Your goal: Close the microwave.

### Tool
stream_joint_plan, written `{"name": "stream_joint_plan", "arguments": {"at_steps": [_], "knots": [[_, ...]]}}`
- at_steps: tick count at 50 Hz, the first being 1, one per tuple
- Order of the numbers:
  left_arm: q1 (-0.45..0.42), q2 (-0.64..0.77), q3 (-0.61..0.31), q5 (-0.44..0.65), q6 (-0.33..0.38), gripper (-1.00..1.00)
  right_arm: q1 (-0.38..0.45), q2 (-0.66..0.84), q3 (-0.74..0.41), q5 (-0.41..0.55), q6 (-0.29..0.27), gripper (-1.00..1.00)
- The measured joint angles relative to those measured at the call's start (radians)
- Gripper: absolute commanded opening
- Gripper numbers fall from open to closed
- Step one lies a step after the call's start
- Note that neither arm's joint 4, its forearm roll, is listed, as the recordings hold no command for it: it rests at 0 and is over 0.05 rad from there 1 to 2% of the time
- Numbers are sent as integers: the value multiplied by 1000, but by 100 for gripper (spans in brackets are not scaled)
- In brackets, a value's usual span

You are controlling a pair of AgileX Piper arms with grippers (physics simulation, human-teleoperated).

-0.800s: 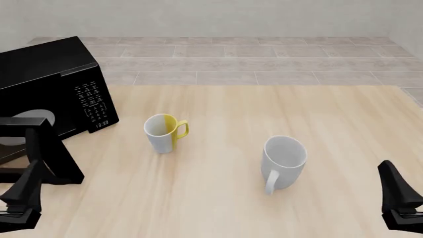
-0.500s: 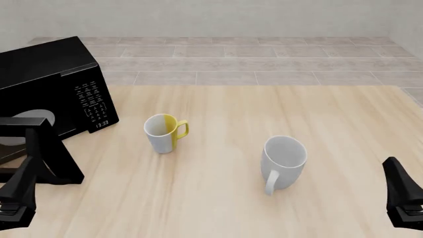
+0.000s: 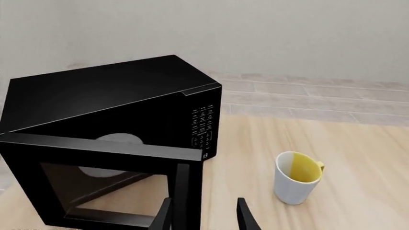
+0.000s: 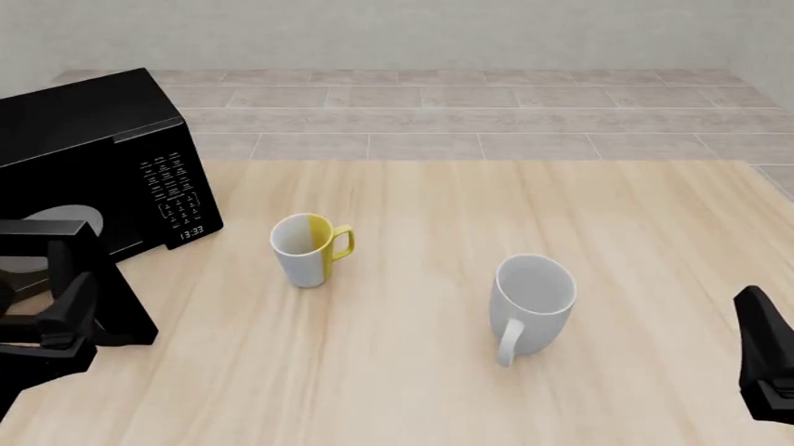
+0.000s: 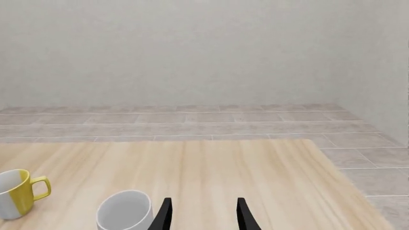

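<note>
The approach is in hand: the left hand (image 3: 203,216), open and empty, hovers near the microwave (image 4: 93,153) door (image 3: 105,184), which needs pushing shut. The right hand (image 5: 203,215) idles, open.

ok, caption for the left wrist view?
Left claw open, facing the microwave's swung-open door, yellow-and-white mug alongside.

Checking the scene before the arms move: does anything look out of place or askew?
Only the microwave: its door hangs wide open toward the table's near edge. Both mugs stand upright, nothing spilled.
</note>
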Motion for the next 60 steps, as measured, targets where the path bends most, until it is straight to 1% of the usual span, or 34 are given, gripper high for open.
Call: {"name": "stream_joint_plan", "arguments": {"at_steps": [5, 21, 37, 49, 60], "knots": [[9, 105, -5, -79, 0, 100, -4, 0, 0, -1, 1, 100], [46, 384, -47, -275, -7, 100, -17, -1, -16, 2, -10, 100], [71, 619, -103, -412, -17, 100, -19, -1, -31, 6, -20, 100], [80, 720, -138, -484, -35, 100, -21, -1, -40, 10, -18, 100], [79, 771, -174, -496, -55, 100, -19, -1, -41, 11, -15, 100]]}}
